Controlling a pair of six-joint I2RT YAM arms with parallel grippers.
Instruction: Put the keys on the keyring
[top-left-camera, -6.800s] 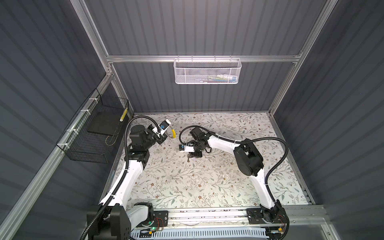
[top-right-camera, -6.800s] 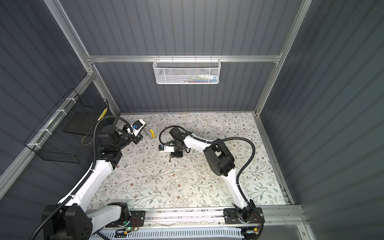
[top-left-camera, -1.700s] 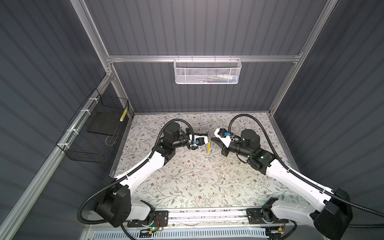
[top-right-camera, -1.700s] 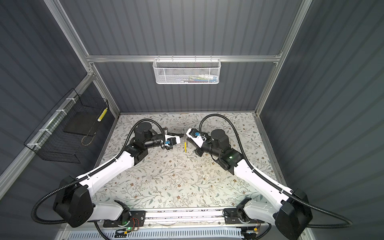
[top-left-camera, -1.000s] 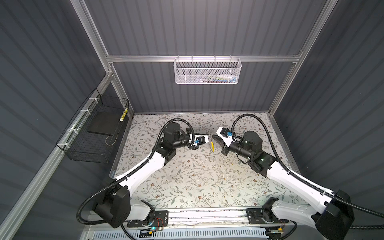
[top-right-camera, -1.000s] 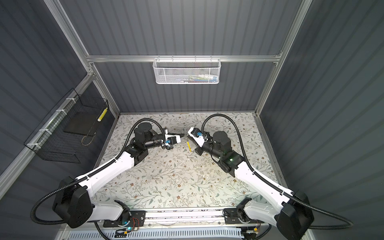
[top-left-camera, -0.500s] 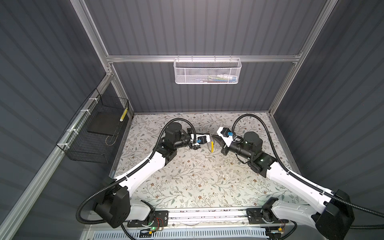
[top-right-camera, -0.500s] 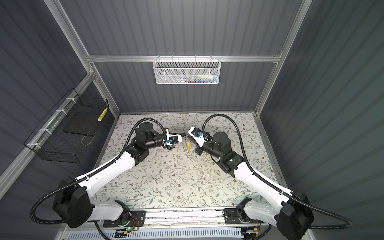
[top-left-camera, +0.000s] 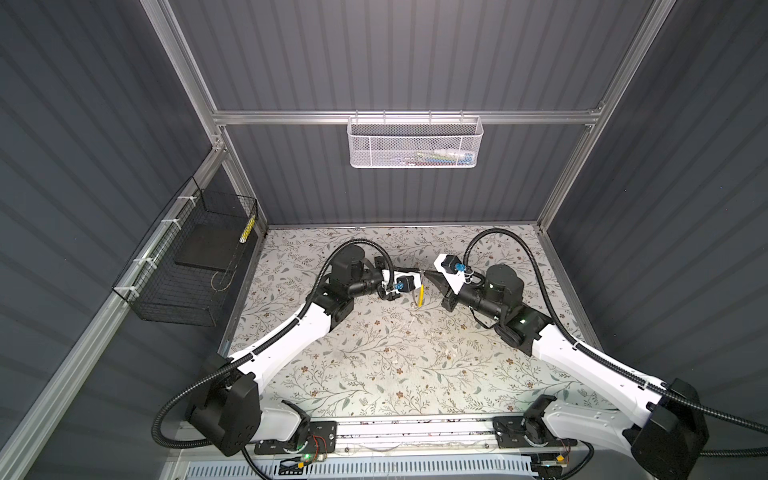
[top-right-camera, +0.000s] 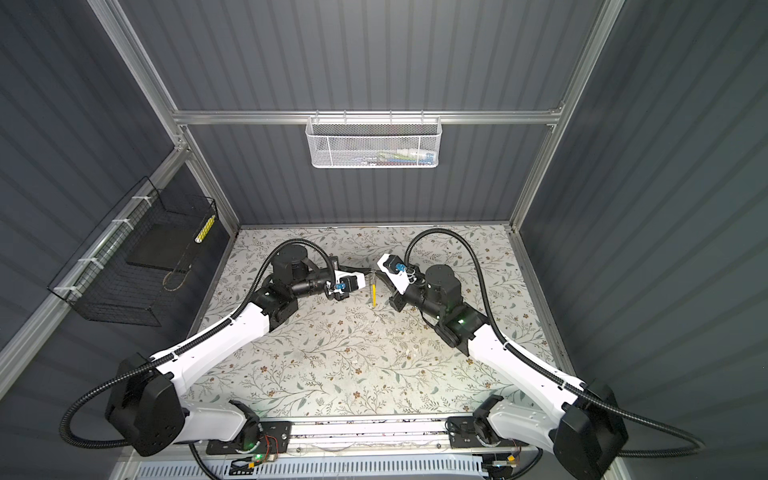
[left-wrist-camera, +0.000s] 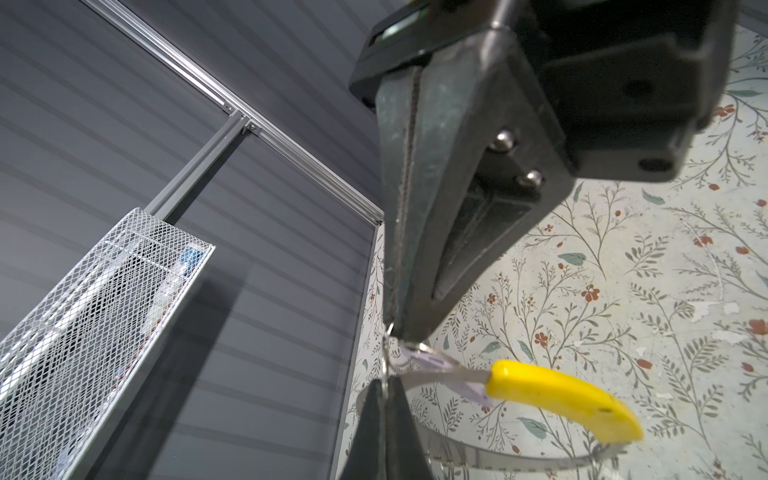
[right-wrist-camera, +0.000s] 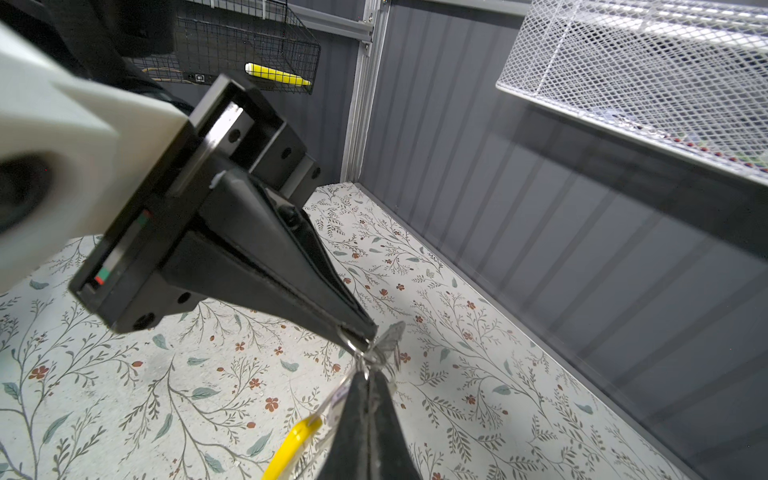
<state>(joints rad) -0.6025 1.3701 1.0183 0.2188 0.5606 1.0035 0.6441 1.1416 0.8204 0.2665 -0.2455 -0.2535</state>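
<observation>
Jaws of both arms meet tip to tip above the rear middle of the counter (top-left-camera: 374, 365), with the keyring (left-wrist-camera: 498, 457) at the meeting point.
Left jaws clenched on the keyring's thin grey hoop. The hoop is held off the counter, and its yellow tag (left-wrist-camera: 561, 395) hangs just below the tips in both top views. Right jaws clenched, pinching at their very tip the small ring of the key (right-wrist-camera: 392, 334). Its pale lilac tag (left-wrist-camera: 436, 363) lies against the hoop beside the yellow tag. Cannot tell whether the key's ring is over the hoop. White mesh basket (top-left-camera: 413, 145) on the rear wall, black wire basket (top-left-camera: 195, 266) on the left wall.
</observation>
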